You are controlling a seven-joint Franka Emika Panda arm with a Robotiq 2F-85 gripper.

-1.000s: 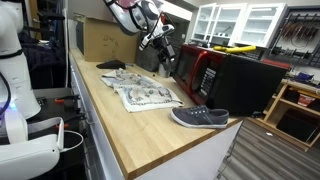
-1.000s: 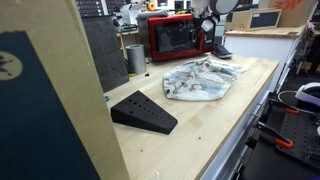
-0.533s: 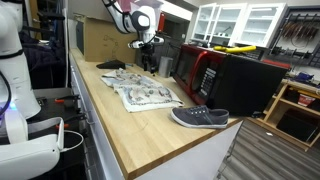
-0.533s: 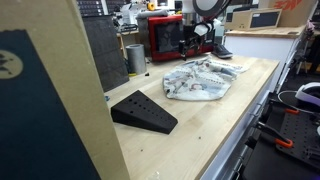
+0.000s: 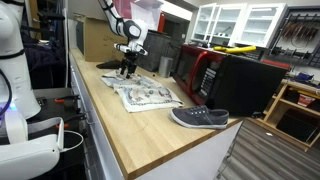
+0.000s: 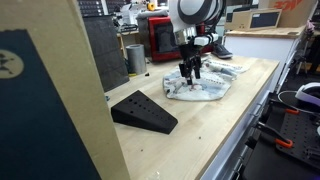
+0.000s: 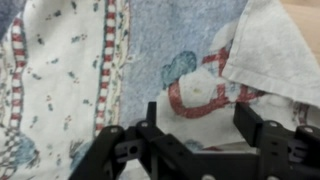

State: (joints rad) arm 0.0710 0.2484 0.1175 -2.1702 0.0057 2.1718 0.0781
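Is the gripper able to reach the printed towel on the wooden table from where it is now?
Probably yes. The gripper hangs open close over the printed towel, and in the wrist view only cloth shows between its fingers; nothing stands in the way.

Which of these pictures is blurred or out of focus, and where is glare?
Wrist view: the patterned cloth looks soft and blurred; the gripper is a dark shape with little detail. In an exterior view, the near board fills the picture's left side, out of focus. In an exterior view, the white cabinets are almost washed out by light.
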